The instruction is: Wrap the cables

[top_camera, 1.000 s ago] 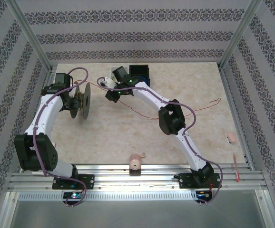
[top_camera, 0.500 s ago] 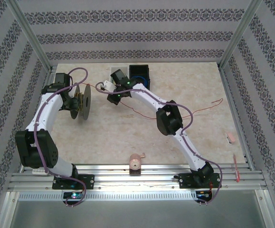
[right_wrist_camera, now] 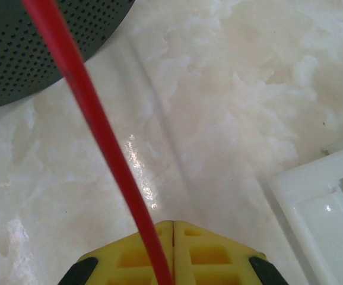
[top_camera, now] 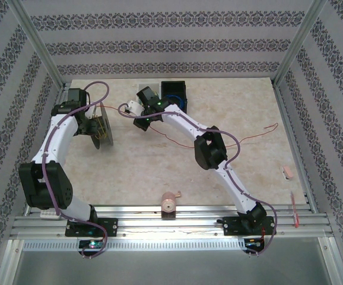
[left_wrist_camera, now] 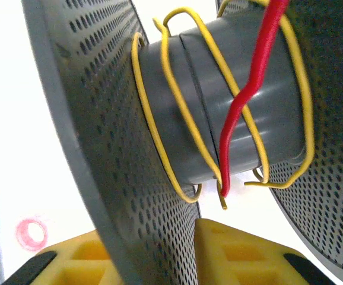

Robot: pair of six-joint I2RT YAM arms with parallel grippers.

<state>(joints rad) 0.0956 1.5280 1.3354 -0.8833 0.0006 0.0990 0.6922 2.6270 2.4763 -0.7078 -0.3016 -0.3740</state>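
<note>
My right end effector (right_wrist_camera: 172, 249) is clamped on the cable (right_wrist_camera: 94, 119); my left end effector (left_wrist_camera: 156, 255) straddles a flange of the spool (left_wrist_camera: 278, 119), and I cannot tell whether it grips.

Marbled table (top_camera: 243, 101) carries red cable (top_camera: 258, 135), black box (top_camera: 172, 86), pink piece (top_camera: 288, 173).

"What is the spool (left_wrist_camera: 243, 119) made of?"
"Grey plastic, I think. It looks dull, not shiny, and its sides are full of little holes."
"And the red wire (left_wrist_camera: 269, 47)?"
"Smooth and a bit shiny, like a plastic skin. The yellow wire (left_wrist_camera: 148, 124) too."
"The table (right_wrist_camera: 248, 89)?"
"Hard and glossy, like pale stone. Light shines off it."
"The rails (top_camera: 159, 228) at the near edge?"
"Bare metal, with ridges. The white tray (right_wrist_camera: 314, 196) looks like shiny plastic."
</note>
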